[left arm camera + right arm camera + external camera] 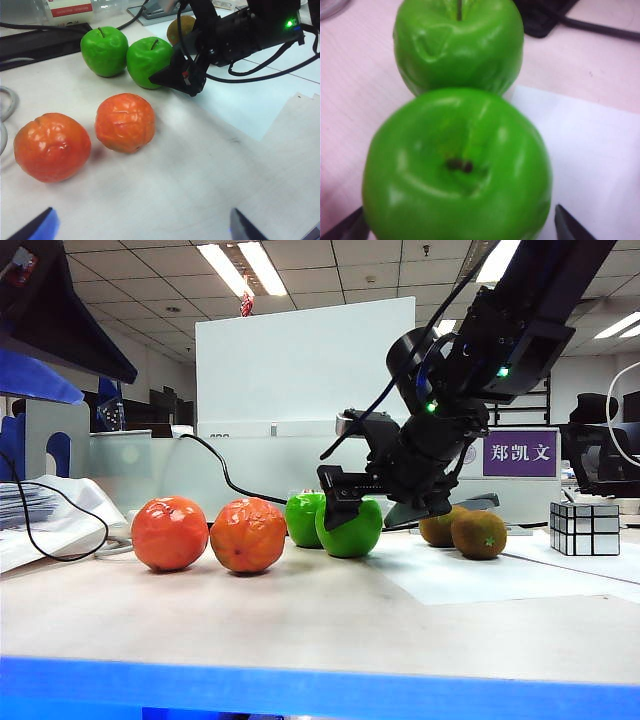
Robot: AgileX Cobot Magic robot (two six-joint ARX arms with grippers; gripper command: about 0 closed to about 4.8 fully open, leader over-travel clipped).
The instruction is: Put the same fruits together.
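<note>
Two orange-red round fruits (170,533) (248,535) sit side by side at the left of the table. Right of them, two green apples (303,519) (352,530) touch each other. Two brown kiwis (440,528) (479,535) lie together further right. My right gripper (375,510) is low over the nearer apple (457,170), open, with a fingertip on each side and a small gap showing at one; the apple rests on the table against the other apple (457,45). My left gripper (140,230) hangs open and empty above the table, short of the orange fruits (52,146) (125,122).
A silver mirror cube (584,528) stands at the far right. A white paper sheet (480,575) lies under the kiwis. A black cable (225,475) runs behind the fruits, and a white box (300,370) and a purple name sign (520,453) stand at the back.
</note>
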